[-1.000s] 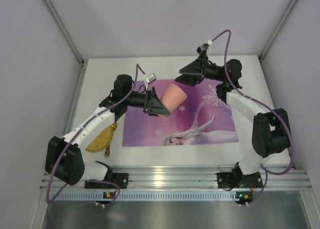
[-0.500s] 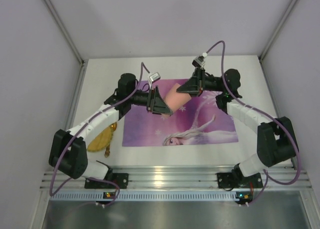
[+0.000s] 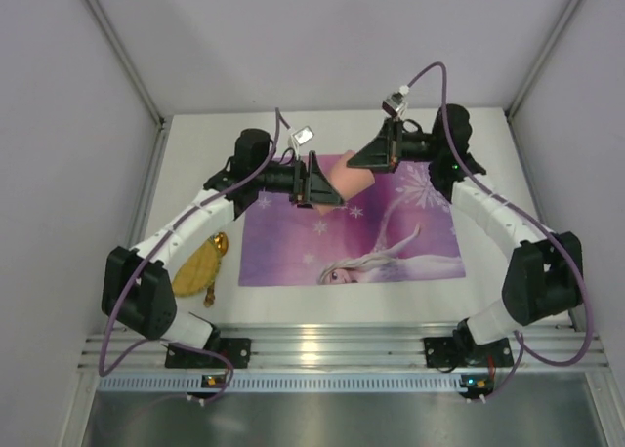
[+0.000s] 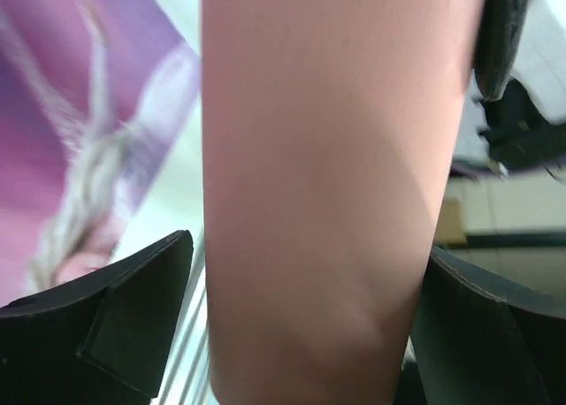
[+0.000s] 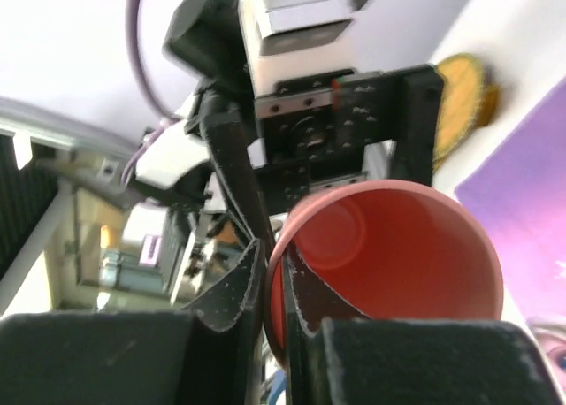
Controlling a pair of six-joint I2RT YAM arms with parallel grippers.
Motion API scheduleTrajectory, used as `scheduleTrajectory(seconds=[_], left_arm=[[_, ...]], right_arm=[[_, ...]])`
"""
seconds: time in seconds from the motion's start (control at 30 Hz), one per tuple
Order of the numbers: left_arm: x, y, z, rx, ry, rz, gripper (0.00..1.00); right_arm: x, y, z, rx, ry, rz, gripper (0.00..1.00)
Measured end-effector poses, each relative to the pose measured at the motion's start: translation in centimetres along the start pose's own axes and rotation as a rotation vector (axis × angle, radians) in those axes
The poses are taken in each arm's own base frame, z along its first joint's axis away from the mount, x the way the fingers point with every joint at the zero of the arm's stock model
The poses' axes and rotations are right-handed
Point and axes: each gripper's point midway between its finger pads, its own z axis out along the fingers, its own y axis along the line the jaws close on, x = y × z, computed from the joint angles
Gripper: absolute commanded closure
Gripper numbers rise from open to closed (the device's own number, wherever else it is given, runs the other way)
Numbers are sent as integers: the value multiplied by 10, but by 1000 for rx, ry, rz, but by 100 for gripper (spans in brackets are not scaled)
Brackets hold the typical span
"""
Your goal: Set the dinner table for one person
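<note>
Pink cup (image 3: 350, 181) gripped by the right arm above the dinner table (image 3: 190, 154).
From above, the left gripper (image 3: 332, 183) stood open around the cup's body and the right gripper (image 3: 359, 164) met its mouth, both raised over the far part of the purple placemat (image 3: 391, 237). The left wrist view showed the cup between open black fingers (image 4: 124, 308). The right wrist view showed two fingers (image 5: 232, 294) pinching the rim, one inside, one outside.

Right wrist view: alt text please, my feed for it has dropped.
A pink cup faces the camera mouth-first, its rim pinched between the jaws of the right gripper, one inside and one outside. Behind it the left gripper stands open around the cup's base end. A purple placemat shows at the right edge.
</note>
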Motion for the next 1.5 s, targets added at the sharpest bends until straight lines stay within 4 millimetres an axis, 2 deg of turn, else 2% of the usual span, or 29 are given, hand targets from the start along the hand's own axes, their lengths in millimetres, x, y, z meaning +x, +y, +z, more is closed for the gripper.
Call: scheduleTrajectory(seconds=[0.07, 0.17, 0.27, 0.33, 0.43, 0.53, 0.67, 0.9, 1.07, 1.17, 1.37, 1.5], left_arm=[[-19, 8, -1, -101, -72, 26, 2], [-43, 30, -12, -283, -193, 34, 2], [-57, 66, -45, -527, -328, -14, 2], [-64, 89, -77, -675, -413, -56, 2], [-66, 119, -131, -880, -521, -125, 2], [-59, 136, -166, -1053, -572, -158, 2], [-41, 145, -190, -1204, -584, -168, 2], [-19, 147, -219, -1345, -609, -159, 2], [-7, 149, -230, -1406, -607, -160, 2], [3, 153, -234, -1434, -598, -172, 2], [13, 156, -241, -1462, -597, -191, 2], [15, 157, -247, -1486, -599, -200, 2]], right_arm=[[-20, -3, -2, 88, -33, -35, 100], [-64, 2, -6, 271, -107, -171, 100], [-94, -3, -20, 455, -166, -294, 100], [-100, -21, -35, 593, -183, -309, 100], [-98, -70, -66, 826, -185, -254, 100], [-95, -121, -102, 1070, -180, -193, 100], [-93, -173, -146, 1334, -171, -132, 100], [-109, -221, -192, 1548, -244, -82, 100], [-124, -240, -205, 1606, -345, -102, 100], [-120, -261, -208, 1611, -399, -104, 100], [-116, -260, -205, 1581, -478, -168, 100], [-115, -262, -198, 1561, -486, -178, 48]])
